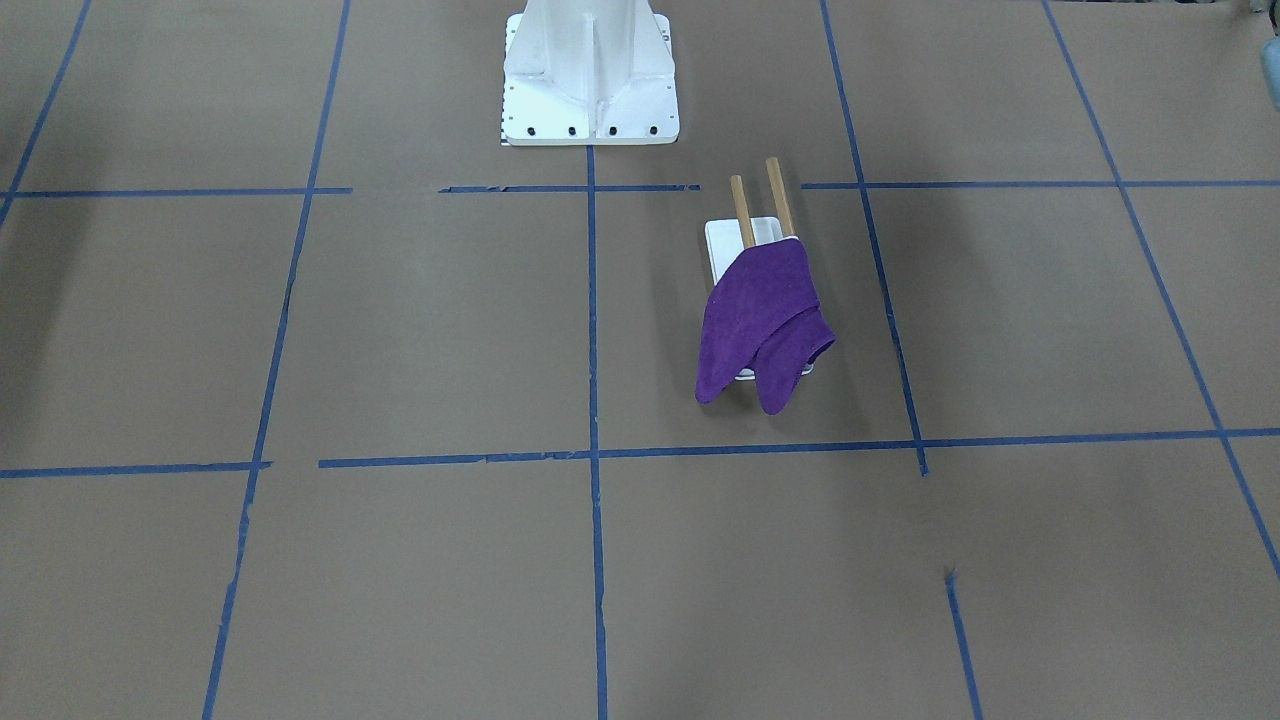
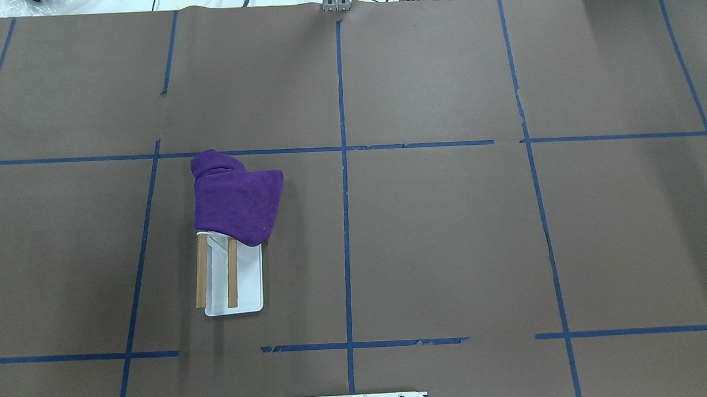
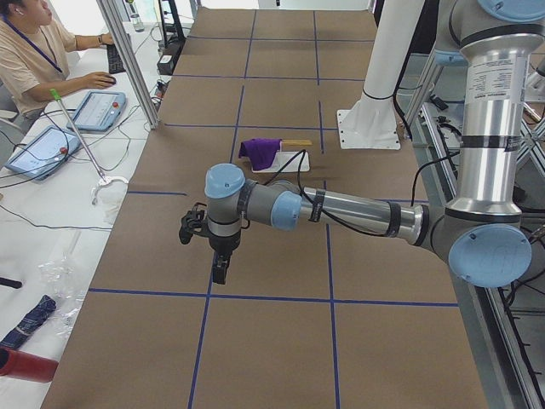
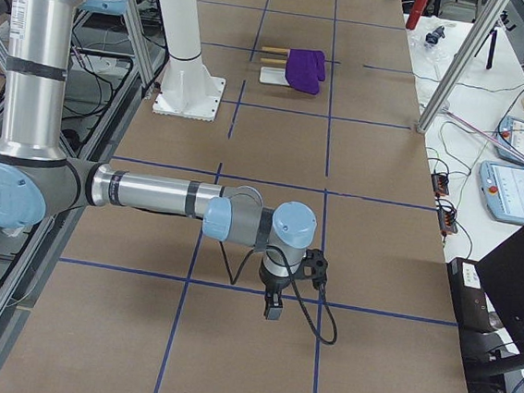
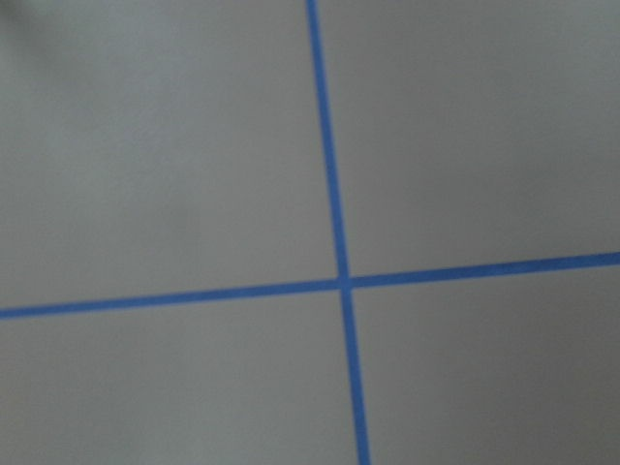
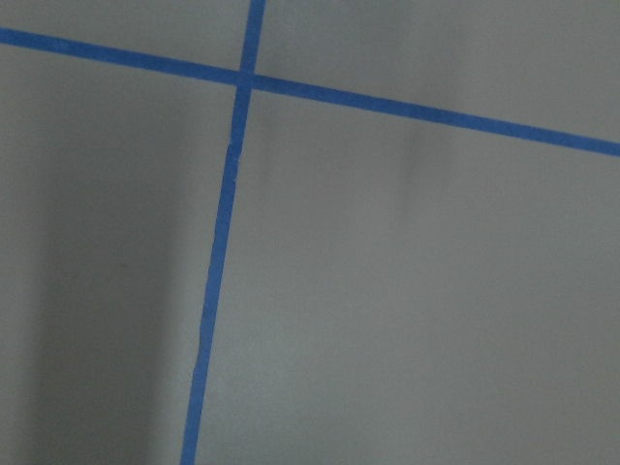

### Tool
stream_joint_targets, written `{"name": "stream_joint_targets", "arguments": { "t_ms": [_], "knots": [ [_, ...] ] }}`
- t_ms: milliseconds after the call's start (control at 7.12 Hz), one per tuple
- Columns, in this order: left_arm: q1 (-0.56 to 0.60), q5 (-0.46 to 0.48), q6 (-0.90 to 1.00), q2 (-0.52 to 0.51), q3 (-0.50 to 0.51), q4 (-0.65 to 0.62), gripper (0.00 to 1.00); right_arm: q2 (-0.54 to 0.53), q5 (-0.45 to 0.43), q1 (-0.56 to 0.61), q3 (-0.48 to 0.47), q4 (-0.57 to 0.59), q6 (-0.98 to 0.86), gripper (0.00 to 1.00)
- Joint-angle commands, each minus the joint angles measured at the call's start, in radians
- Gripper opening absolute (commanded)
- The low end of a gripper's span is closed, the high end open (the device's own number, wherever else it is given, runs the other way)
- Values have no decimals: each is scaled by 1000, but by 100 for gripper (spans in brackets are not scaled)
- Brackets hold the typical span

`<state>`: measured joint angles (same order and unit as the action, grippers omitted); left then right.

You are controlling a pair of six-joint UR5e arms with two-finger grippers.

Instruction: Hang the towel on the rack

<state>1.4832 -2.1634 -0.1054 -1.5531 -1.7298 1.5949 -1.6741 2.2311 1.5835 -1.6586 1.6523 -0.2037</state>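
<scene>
The purple towel (image 1: 760, 320) is draped over one end of the rack, covering about half of it, and its folds hang down to the table; it also shows in the overhead view (image 2: 234, 198). The rack's white base (image 2: 247, 281) and two brown dowels (image 1: 745, 205) stick out from under it. My left gripper (image 3: 220, 271) hangs over the table's left end, far from the rack. My right gripper (image 4: 273, 307) hangs over the table's right end. Both show only in side views, so I cannot tell whether they are open or shut. Both wrist views show only table and blue tape.
The large white bolted pedestal (image 1: 590, 75) stands near the rack on the robot's side. Blue tape lines (image 2: 343, 163) divide the brown table. An operator (image 3: 34, 51) sits at a side desk with tablets beyond the table's far edge.
</scene>
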Motion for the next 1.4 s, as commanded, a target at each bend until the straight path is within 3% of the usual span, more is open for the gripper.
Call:
{"name": "stream_joint_targets", "arguments": {
  "t_ms": [0,421,1264],
  "knots": [
    [69,-105,171,56,1,-66,100,-7,4,6,-7,-2,3,100],
    [112,-141,171,90,-8,-73,100,1,8,6,-58,0,6,100],
    [106,-139,173,70,-14,-59,100,-1,4,3,-53,-3,-2,100]
  ]
}}
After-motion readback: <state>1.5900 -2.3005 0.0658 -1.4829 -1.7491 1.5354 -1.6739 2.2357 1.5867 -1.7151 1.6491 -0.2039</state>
